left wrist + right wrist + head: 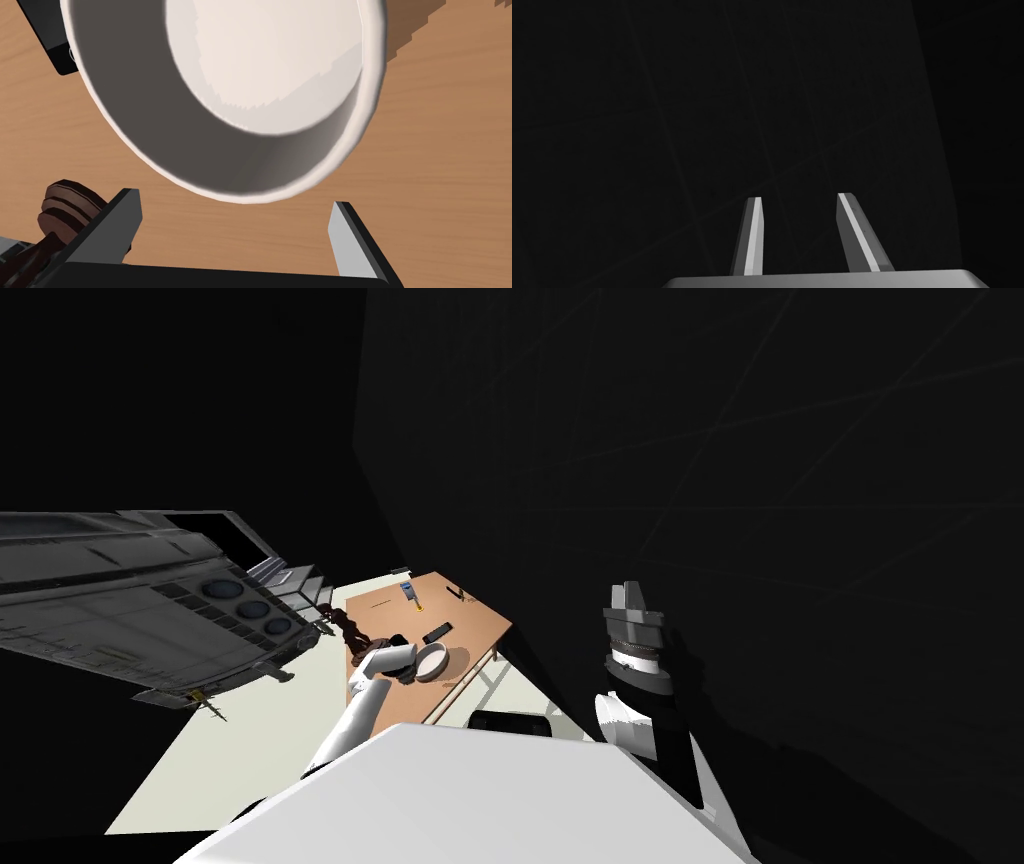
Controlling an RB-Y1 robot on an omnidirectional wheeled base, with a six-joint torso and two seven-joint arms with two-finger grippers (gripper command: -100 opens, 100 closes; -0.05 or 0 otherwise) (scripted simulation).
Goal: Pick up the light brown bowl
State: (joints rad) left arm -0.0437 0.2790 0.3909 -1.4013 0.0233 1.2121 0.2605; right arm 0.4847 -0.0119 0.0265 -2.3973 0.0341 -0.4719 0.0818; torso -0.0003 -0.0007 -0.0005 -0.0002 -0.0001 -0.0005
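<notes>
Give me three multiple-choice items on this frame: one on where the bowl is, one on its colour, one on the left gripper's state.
1. Where is the bowl? A: on the wooden table, just ahead of the left gripper. B: on the floor. C: on a chair.
2. What colour is the bowl's inside bottom? A: blue. B: off-white. C: green.
3. How is the left gripper? A: shut on the bowl. B: shut on nothing. C: open.

1 A, wood grain surrounds the bowl.
2 B, the left wrist view shows it pale.
3 C, its fingers stand wide apart, gripping nothing.
</notes>
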